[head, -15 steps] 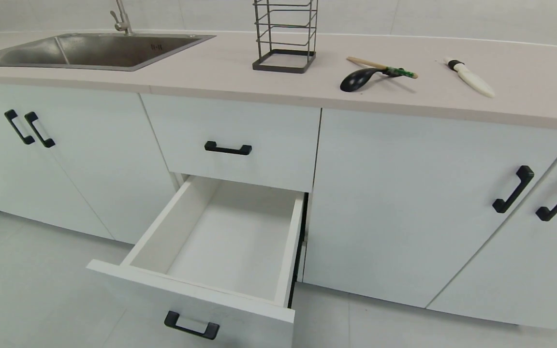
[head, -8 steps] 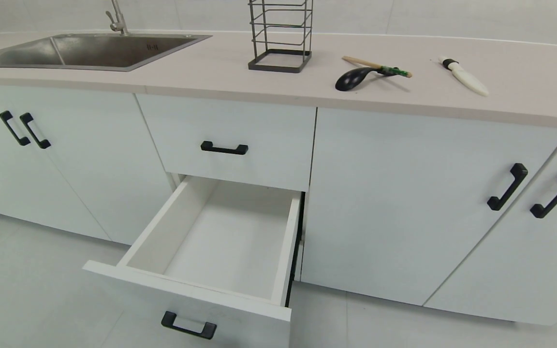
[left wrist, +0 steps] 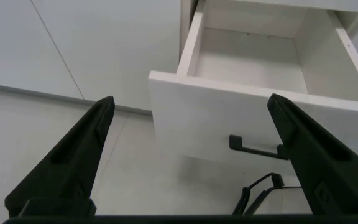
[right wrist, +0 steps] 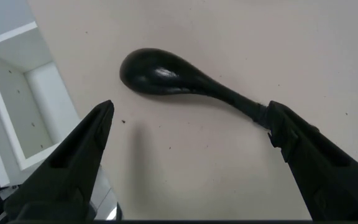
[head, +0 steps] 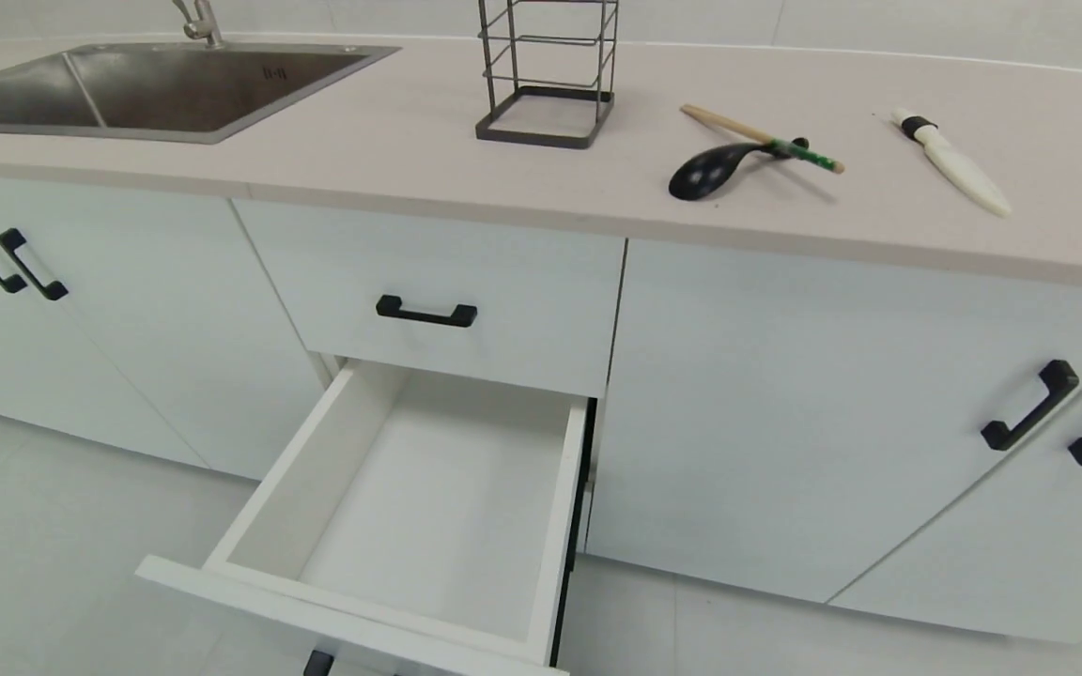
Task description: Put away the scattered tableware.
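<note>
On the pale counter point(head: 391, 160) lie a black spoon point(head: 705, 172), a pair of wooden chopsticks point(head: 757, 137) resting across its handle, and a white knife point(head: 959, 169) with a black band. Below, the lower drawer point(head: 287, 479) stands pulled out with nothing inside. My right gripper point(right wrist: 190, 107) hangs open above the spoon point(right wrist: 166, 74), not touching it. Low near the floor, my left gripper point(left wrist: 190, 99) is open in front of the drawer's front panel point(left wrist: 197, 118) and its black handle point(left wrist: 257, 148).
A steel sink point(head: 156, 89) is set in the counter at the far left. A dark wire rack point(head: 532, 136) stands behind the middle. The upper drawer point(head: 425, 312) is closed, as are the cabinet doors on both sides. Grey tiled floor point(head: 53, 526) surrounds the pulled-out drawer.
The whole head view has shifted, so the camera moved nearer and higher. The tableware, rack and drawer lie where they were.
</note>
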Robot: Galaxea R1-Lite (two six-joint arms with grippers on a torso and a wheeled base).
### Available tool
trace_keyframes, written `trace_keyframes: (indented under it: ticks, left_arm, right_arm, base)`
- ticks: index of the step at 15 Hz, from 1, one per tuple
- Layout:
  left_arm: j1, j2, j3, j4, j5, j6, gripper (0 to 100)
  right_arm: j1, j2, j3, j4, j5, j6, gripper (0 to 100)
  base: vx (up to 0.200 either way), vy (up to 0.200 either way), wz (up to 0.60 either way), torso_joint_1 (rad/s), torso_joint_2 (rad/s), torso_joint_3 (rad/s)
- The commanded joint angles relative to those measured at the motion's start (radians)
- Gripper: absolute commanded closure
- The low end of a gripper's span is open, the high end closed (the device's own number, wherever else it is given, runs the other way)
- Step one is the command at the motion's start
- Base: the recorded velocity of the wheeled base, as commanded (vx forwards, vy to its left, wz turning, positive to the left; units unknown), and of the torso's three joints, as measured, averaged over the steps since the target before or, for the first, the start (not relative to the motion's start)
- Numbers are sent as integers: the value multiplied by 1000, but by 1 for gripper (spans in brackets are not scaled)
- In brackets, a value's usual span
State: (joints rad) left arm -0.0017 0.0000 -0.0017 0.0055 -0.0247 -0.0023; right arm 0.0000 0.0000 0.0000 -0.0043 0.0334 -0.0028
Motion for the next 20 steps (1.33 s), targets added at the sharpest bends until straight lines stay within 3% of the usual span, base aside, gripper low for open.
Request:
trace_keyframes:
  ticks: [1,4,10,20]
  left_arm:
    - [0,2,0,-2,0,-4,0]
    - [0,2,0,-2,5,-19,0]
    - [0,2,0,-2,5,-18,0]
    - [0,2,0,-2,6,-19,0]
  right_arm:
    - [0,0,0,-2,0,0,100]
    - [0,0,0,-2,0,0,100]
    - [0,0,0,-2,0,-2,100]
    - [0,0,0,-2,0,0,100]
  base:
    - [0,0,0,246,-686,-271]
    - [0,0,0,183,-595,-168]
    - [0,0,0,161,-481,-216]
    - [0,0,0,322,-506,-246]
